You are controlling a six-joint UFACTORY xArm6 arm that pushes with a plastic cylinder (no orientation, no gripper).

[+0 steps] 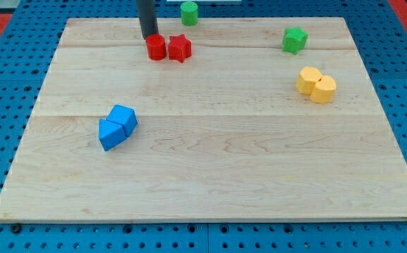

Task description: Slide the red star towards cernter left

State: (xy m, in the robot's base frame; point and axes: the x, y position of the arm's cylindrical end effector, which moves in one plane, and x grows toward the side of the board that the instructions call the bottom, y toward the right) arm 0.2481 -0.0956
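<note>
The red star point(180, 48) lies near the view's top, left of centre, on the wooden board point(210, 176). A red cylinder point(156, 48) touches its left side. My tip point(149, 36) comes down just above and behind the red cylinder, at its upper left edge, a short way left of the star. The rod rises out of the view's top.
A green cylinder point(189, 13) stands at the top edge, above the star. A green star point(294, 40) is at the upper right. Two joined yellow blocks point(316, 85) lie at the right. Two joined blue blocks point(117, 126) lie at centre left.
</note>
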